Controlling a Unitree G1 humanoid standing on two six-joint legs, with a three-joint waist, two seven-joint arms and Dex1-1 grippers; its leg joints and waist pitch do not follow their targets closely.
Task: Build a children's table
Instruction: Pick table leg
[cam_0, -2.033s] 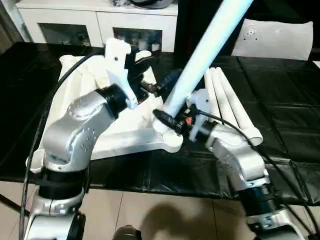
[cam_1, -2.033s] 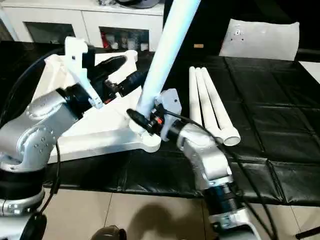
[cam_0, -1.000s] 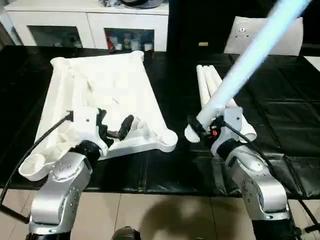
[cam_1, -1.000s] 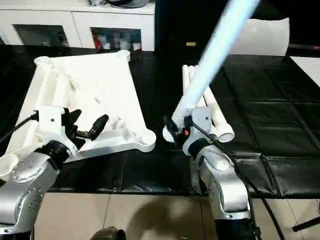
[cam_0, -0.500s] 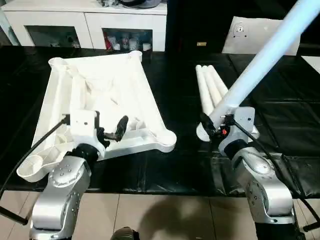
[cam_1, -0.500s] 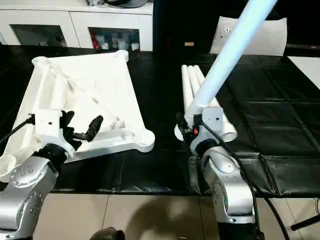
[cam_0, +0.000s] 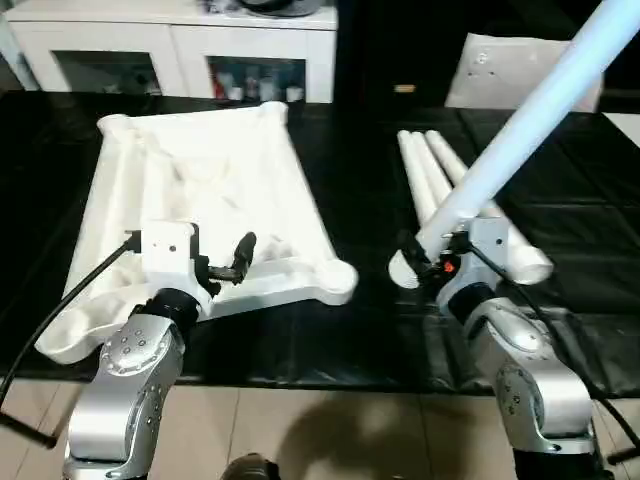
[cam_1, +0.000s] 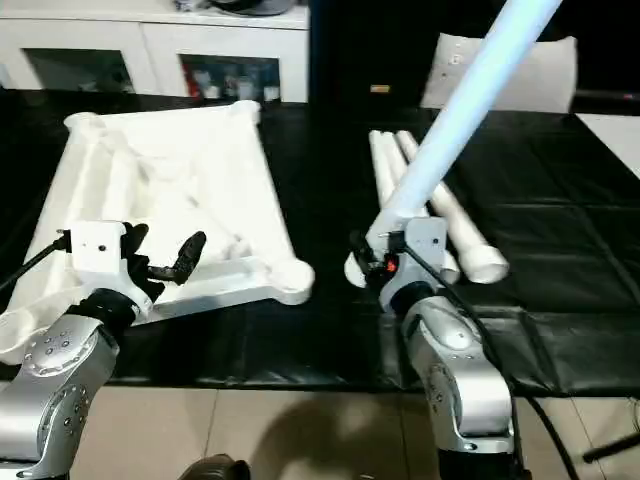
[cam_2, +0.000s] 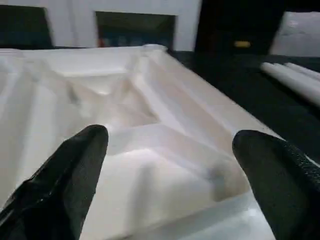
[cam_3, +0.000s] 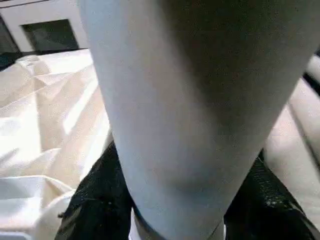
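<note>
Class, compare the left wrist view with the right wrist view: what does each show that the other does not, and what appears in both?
Left wrist view alone: the open left gripper, its two black fingers wide apart above the tabletop's ribbed underside, holding nothing.

Right wrist view alone: the white table leg clamped in the right gripper, rising close before the camera.

Both: the upturned white tabletop, the spare legs lying on the black-covered work table, and the white cabinet behind.

My bench looks like a lab: black quilted work table (cam_0: 560, 200), white glass-door cabinet (cam_0: 180, 50) behind (bottles inside, blurred).
</note>
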